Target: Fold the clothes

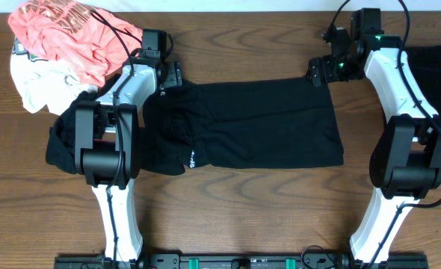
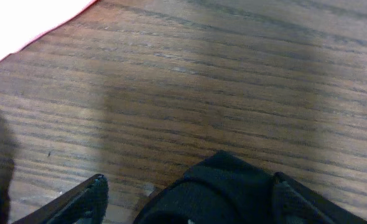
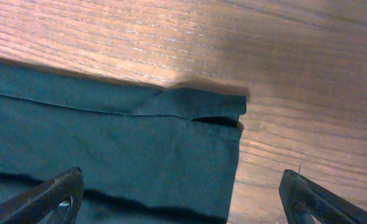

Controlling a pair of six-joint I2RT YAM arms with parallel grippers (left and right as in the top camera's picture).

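Dark wooden table (image 1: 280, 217) fills the overhead view, with a black garment (image 1: 243, 123) spread flat at its centre, long side running from 9 to 3 o'clock. A small white logo (image 1: 193, 158) sits near its lower left edge, toward 7 o'clock. At 10 o'clock a coral-pink tee (image 1: 71, 33) lies crumpled, resting partly on a white garment (image 1: 37, 82) just below it. A second black garment (image 1: 60, 146) is heaped at 9 o'clock, partly under the left arm, and a third black garment (image 1: 437, 67) lies at the 2 o'clock edge.

The left gripper (image 1: 168, 75) is at the spread garment's upper left corner. Its wrist view shows the jaws wide apart, with a raised fold of black cloth (image 2: 214, 190) between them, close against the right-hand finger (image 2: 301, 202) and not pinched.

The right gripper (image 1: 319, 73) is over the upper right corner, its fingers (image 3: 46, 196) spread wide above the hemmed corner (image 3: 202, 109), holding nothing
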